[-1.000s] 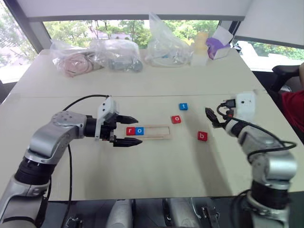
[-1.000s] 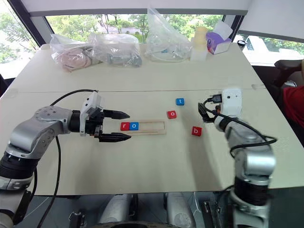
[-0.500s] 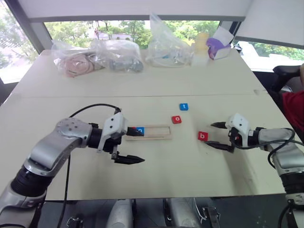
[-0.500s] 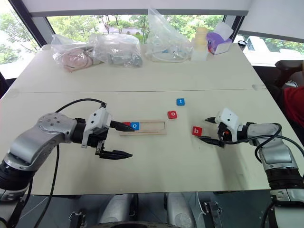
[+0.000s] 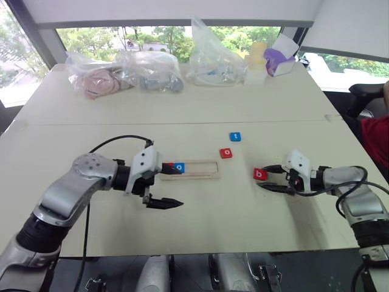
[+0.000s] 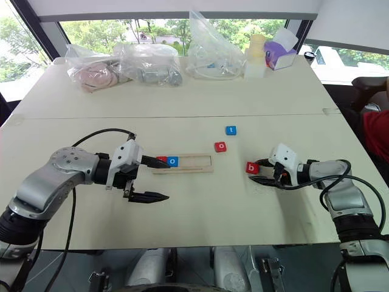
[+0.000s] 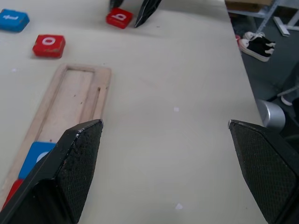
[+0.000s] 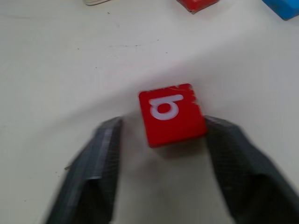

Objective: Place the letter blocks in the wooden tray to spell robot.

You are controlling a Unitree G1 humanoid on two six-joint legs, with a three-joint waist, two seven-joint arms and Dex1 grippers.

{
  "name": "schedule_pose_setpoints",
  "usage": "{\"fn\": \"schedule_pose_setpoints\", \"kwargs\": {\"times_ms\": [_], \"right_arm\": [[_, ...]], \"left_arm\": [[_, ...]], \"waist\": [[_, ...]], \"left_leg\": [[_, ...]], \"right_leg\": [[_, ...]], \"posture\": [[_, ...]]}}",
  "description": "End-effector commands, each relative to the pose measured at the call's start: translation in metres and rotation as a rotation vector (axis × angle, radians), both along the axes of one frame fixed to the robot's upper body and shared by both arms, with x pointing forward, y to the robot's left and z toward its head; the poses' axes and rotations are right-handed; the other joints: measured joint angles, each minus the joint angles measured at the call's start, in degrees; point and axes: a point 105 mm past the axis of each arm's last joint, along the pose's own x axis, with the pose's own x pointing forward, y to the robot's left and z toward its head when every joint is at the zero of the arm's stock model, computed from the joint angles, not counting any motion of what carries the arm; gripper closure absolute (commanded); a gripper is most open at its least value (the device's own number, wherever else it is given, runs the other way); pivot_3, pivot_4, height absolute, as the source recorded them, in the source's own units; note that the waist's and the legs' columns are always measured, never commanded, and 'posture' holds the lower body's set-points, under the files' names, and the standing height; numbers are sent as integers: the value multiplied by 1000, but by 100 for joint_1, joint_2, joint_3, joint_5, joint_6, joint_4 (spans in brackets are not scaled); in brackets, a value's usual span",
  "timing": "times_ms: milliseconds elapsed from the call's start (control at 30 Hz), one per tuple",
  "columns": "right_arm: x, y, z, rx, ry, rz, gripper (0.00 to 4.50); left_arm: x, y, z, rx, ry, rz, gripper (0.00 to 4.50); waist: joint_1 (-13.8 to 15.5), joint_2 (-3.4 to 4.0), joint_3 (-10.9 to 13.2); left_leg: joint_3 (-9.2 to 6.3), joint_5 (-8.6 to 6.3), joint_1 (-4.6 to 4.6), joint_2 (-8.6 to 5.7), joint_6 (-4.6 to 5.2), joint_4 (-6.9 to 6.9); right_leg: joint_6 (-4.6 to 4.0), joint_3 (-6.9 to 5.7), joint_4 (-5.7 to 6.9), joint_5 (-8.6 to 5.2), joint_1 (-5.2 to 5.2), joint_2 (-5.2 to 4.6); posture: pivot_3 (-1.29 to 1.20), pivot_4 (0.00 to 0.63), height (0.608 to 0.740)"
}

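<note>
The wooden tray (image 5: 206, 176) lies mid-table with a red block (image 5: 167, 165), half hidden by a finger, and a blue o (image 5: 179, 166) at its left end. My left gripper (image 5: 180, 187) hovers open at that end, one finger over the tray, the other nearer the front edge. A red o (image 5: 226, 152) and a blue t (image 5: 235, 137) lie loose just right of the tray. Farther right, the red b (image 8: 172, 113) rests on the table between the blurred fingers of my right gripper (image 5: 263, 177), which have closed in on its two sides.
Clear plastic bags (image 5: 121, 73) of items, a pale yellow container (image 5: 255, 61) and a purple-and-white box (image 5: 279, 58) line the table's far edge. A person in red (image 5: 374, 140) sits at the right. A seam (image 5: 91, 124) crosses the table behind the tray.
My right arm swung down to the table and reached level toward the red b, and its fingers drew in around it. The left gripper sank slightly and stayed open.
</note>
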Motion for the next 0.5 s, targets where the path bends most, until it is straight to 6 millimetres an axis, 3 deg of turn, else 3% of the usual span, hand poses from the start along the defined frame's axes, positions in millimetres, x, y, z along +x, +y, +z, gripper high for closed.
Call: {"fn": "schedule_pose_setpoints", "kwargs": {"times_ms": [33,167,333,500], "right_arm": [[4,0,4,3,-19,-14,3381],[10,13,17,49,-42,-4,3381],[30,68,54,140,-63,61,3381],[45,114,65,72,-73,141,3381]], "left_arm": [[7,17,5,23,-42,52,0],[10,31,7,32,-45,94,0],[9,63,21,36,-48,212,0],[3,70,25,52,-58,230,0]], "waist": [[-1,0,0],[-2,0,0],[-81,5,5],[-24,5,5]], "left_leg": [[1,0,2,0,0,0],[2,0,2,1,0,0],[4,0,-1,9,0,-2],[-4,1,0,7,-2,-4]], "right_leg": [[0,0,1,0,1,0],[0,0,3,0,0,-1],[-4,3,11,1,-12,-1],[-6,-4,16,0,-13,-1]], "posture": [[0,150,735],[0,150,735],[0,150,735],[0,150,735]]}}
